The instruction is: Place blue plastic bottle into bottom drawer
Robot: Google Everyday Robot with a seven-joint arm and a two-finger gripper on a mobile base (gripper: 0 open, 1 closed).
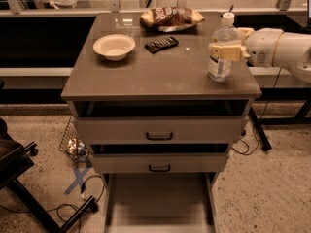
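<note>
The blue plastic bottle (219,68), clear with a white cap and white label, stands upright on the right side of the grey cabinet top (160,76). My gripper (225,52) reaches in from the right and sits around the bottle at mid-height, its cream arm behind it. The bottle's base rests on the top. The bottom drawer (158,203) is pulled out at floor level below the two upper drawers, its flat grey floor bare.
On the cabinet top are a white bowl (114,46), a dark flat object (161,44) and a snack bag (171,17). The top drawer (159,130) and middle drawer (159,163) are slightly open. A chair base (29,188) and cables lie at left.
</note>
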